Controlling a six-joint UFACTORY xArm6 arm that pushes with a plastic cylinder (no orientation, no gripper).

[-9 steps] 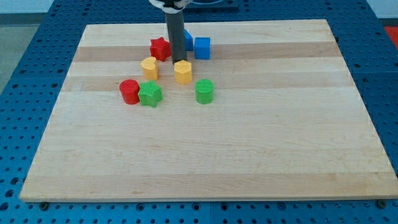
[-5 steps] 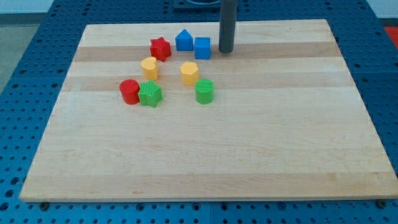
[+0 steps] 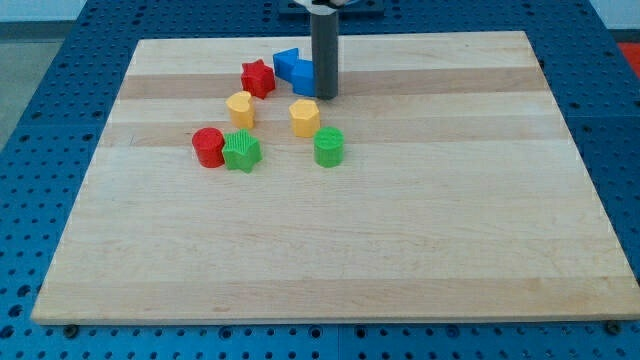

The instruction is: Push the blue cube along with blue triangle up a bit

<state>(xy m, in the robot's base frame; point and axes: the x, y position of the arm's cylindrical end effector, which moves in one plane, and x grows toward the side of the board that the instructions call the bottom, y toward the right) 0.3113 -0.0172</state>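
My tip (image 3: pixel 326 96) is pressed against the smooth blue cube (image 3: pixel 304 77), seemingly touching; the blue triangle (image 3: pixel 286 63) lies beyond, on the wooden surface (image 3: pixel 400 220). No claw is seen.

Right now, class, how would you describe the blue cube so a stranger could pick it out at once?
Start at the wooden board and go to the block cluster near the view's top. The blue cube sits against the left of my tip, touching the blue triangle. It is the only square-faced blue block.
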